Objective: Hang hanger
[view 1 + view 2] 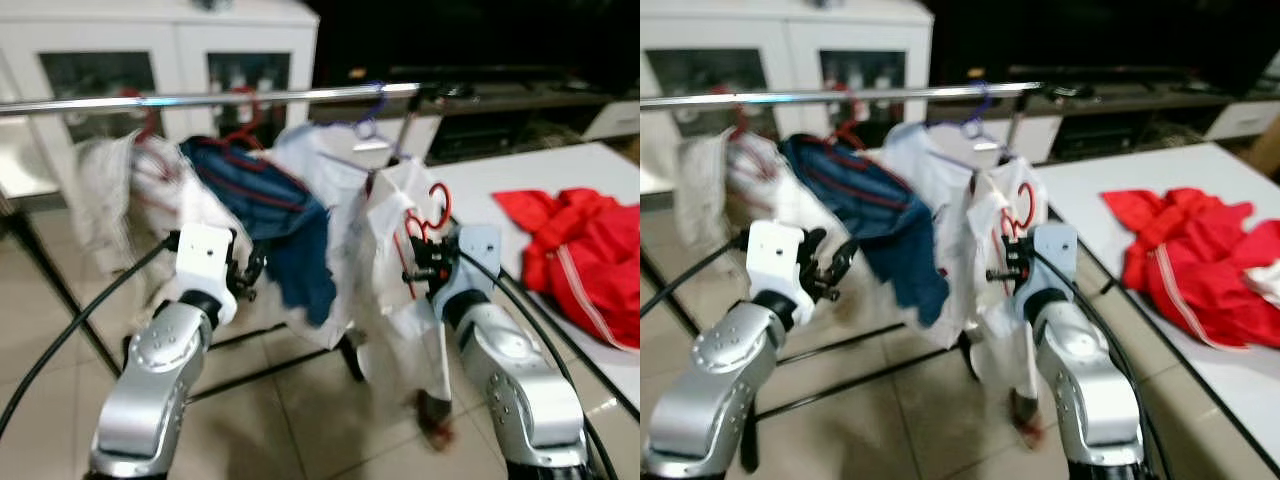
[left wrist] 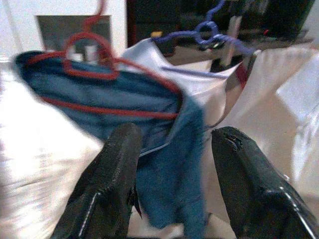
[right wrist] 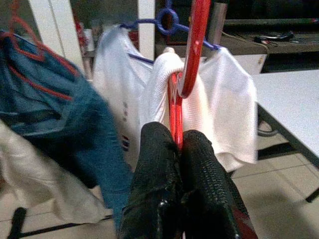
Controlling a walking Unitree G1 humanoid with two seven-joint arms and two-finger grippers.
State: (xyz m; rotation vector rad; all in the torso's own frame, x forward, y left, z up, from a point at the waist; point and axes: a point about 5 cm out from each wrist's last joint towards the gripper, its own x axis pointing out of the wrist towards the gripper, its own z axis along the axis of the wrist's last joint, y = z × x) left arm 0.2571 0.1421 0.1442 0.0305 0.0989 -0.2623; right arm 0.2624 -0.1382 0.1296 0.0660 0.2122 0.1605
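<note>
From the head cameras, a metal rail (image 1: 250, 97) runs across the upper part of the scene, carrying a blue garment (image 1: 270, 205) on a red hanger and a white shirt (image 1: 325, 175) on a purple hanger (image 1: 368, 122). The right gripper (image 1: 418, 268) is raised below the rail's right end, pinching a red hanger (image 1: 432, 215) draped with a white garment (image 1: 405, 260) — its hook sits below the rail, not on it. The left gripper (image 1: 250, 272) is held up near the blue garment, touching nothing. A red jacket (image 1: 575, 250) lies on the white table (image 1: 480, 175) at the right.

In the left wrist view, the two black fingers (image 2: 112, 184) stand spread apart, with the blue garment hanging beyond them.

In the right wrist view, the fingers (image 3: 157, 184) are pressed together on the red hanger's stem — its hook (image 3: 192, 50) rises in front of the purple hanger.
</note>
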